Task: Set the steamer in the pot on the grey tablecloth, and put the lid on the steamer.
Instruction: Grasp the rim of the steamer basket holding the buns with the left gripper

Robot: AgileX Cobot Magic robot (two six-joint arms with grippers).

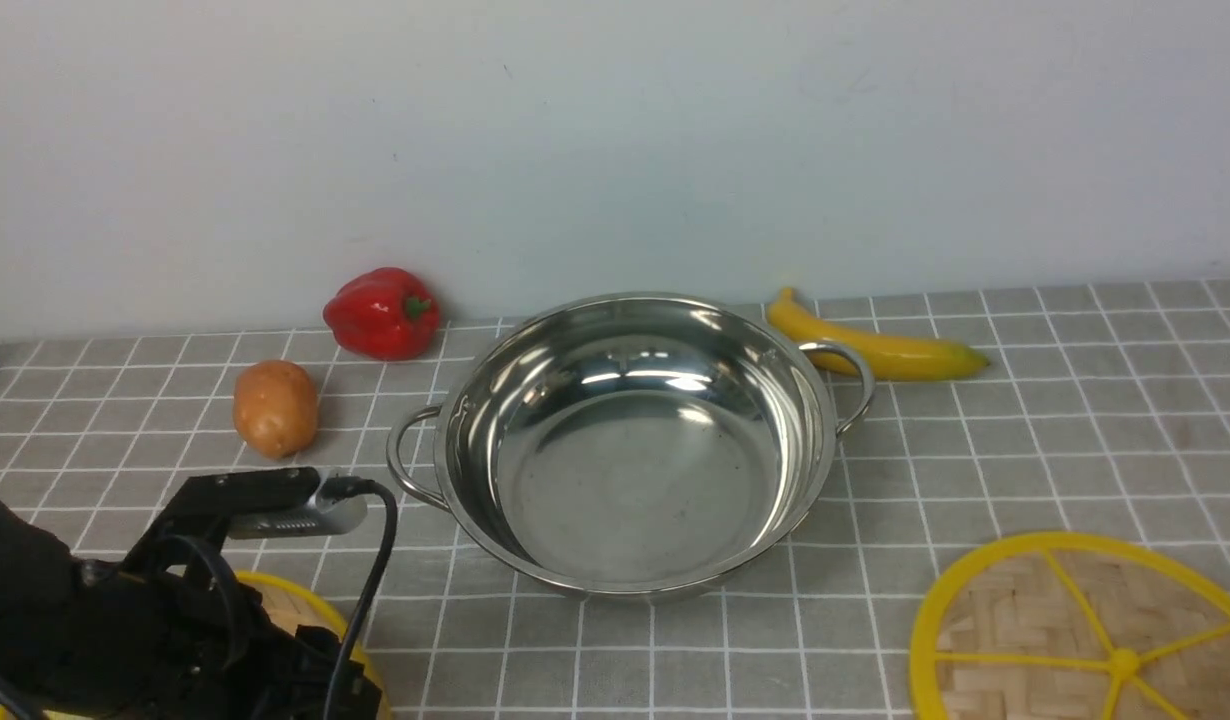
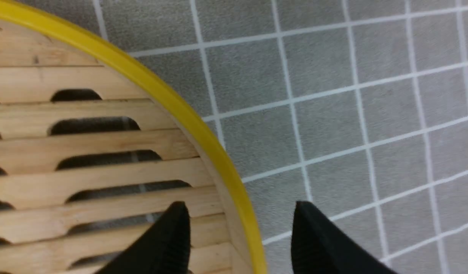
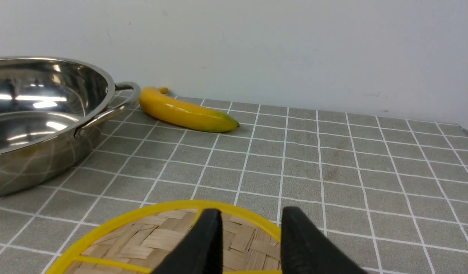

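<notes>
The grey tablecloth (image 1: 1025, 450) covers the whole work surface. At its centre we find the pot (image 1: 625, 480), upright and empty, one loop handle toward the robot's left and one toward its right.

The lid (image 1: 1085, 630) lies flat on the cloth at the near right, well apart from the pot. In the right wrist view, the right gripper (image 3: 252, 213) hangs over the lid's rim with its jaws parted and nothing between them.

The steamer (image 2: 104, 144) sits on the cloth at the near left, largely covered by the left arm (image 1: 125, 620) in the front view. The left gripper (image 2: 240, 209) has its jaws spread wide across the steamer's yellow rim: one finger over the slatted floor, the other outside over the cloth. It grips nothing; we cannot tell whether either finger touches the rim.

Along the wall, the banana (image 1: 875, 345) lies just behind the pot's right handle. The red pepper (image 1: 382, 312) stands at the far left. The potato (image 1: 275, 407) lies just in front of the pepper.
</notes>
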